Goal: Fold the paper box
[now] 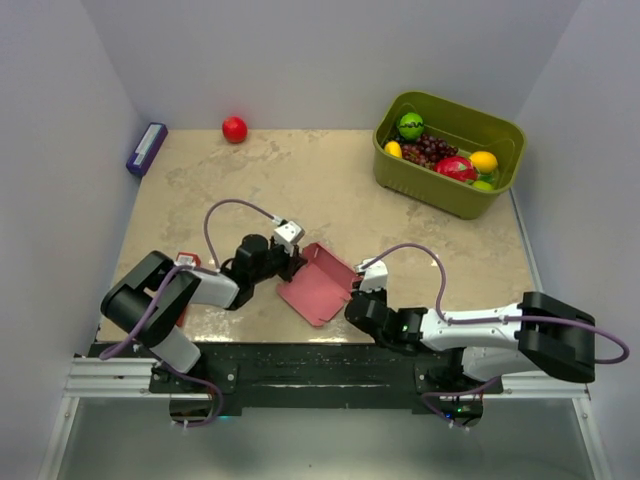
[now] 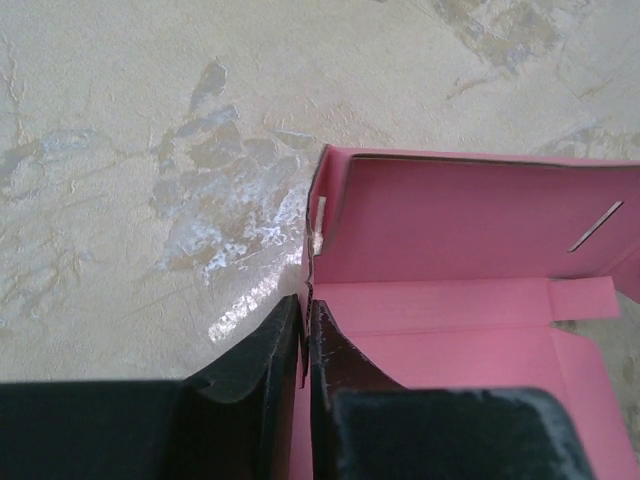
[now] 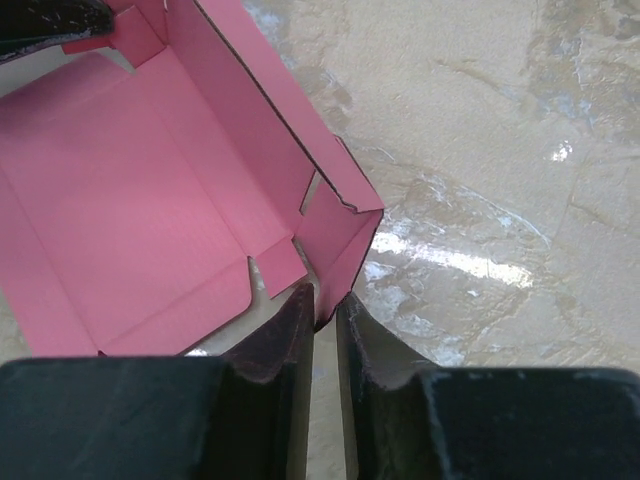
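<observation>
The pink paper box [image 1: 318, 285] lies partly folded on the table between the two arms, with its far wall and side flaps raised. My left gripper [image 1: 297, 262] is at its left edge. In the left wrist view the gripper [image 2: 305, 305] is shut on the thin left side wall of the box [image 2: 450, 330], whose card edge shows between the jaws. My right gripper [image 1: 357, 298] is at the box's right corner. In the right wrist view it [image 3: 325, 295] stands slightly open, and the tip of a raised corner flap of the box [image 3: 130, 200] sits loose in the gap.
A green basket [image 1: 450, 190] of fruit stands at the back right. A red ball [image 1: 234, 129] lies at the back wall and a purple block [image 1: 146, 148] at the back left. Grey walls close in the table on three sides.
</observation>
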`<state>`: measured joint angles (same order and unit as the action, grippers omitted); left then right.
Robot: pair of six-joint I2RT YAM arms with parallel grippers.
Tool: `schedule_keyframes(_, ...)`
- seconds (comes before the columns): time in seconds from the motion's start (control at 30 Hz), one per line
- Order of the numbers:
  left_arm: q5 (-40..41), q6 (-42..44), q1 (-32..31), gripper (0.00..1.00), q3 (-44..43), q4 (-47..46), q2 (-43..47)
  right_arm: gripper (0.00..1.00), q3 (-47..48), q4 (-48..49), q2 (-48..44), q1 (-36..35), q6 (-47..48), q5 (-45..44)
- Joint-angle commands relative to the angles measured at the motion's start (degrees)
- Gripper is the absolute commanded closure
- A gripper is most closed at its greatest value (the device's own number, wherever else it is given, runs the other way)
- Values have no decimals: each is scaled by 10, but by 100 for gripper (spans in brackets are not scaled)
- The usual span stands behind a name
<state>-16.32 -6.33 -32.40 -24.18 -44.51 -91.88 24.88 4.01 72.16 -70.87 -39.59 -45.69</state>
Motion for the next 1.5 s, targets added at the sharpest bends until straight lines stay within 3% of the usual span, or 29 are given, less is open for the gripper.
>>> schedule_keyframes(0.0, 95, 12, -55, 96, -17, 24, 16, 72, 28, -34, 4, -3, -7, -19)
schedule_keyframes(0.03, 124, 10, -67, 98, -16, 28, 15, 58, 31, -38, 2, -3, -11, -21)
schedule_keyframes(0.1, 211, -4, -102, 100, -13, 36, 12, 43, 42, -65, -5, -3, -19, -22)
schedule_keyframes(0.13, 236, -14, -111, 100, -12, 36, 11, 31, 46, -73, -17, -2, -22, -24)
schedule_keyframes(0.23, 333, -63, -133, 100, 0, 36, 12, 20, 65, -129, -48, -3, -50, -27)
schedule_keyframes(0.33, 392, -118, -136, 100, 26, 33, 27, 18, 111, -219, -82, -4, -108, -31)
schedule_keyframes(0.43, 444, -166, -144, 100, 40, 39, 45, 18, 149, -267, -126, -3, -136, -16)
schedule_keyframes(0.53, 495, -197, -159, 100, 41, 53, 55, 18, 188, -248, -139, -3, -145, 35)
schedule_keyframes(0.7, 570, -236, -184, 100, 40, 71, 53, 17, 242, -153, -75, -2, -202, 147)
schedule_keyframes(0.8, 598, -257, -192, 100, 41, 78, 51, 22, 257, -102, -28, 7, -253, 169)
schedule_keyframes(0.93, 618, -278, -203, 100, 44, 78, 47, 30, 202, -6, -4, 78, -349, 211)
schedule_keyframes(1.23, 646, -294, -229, 100, 46, 76, 42, 37, 139, 70, 39, 150, -482, 189)
schedule_keyframes(1.47, 654, -296, -242, 100, 46, 72, 36, 43, 140, 83, 83, 186, -516, 165)
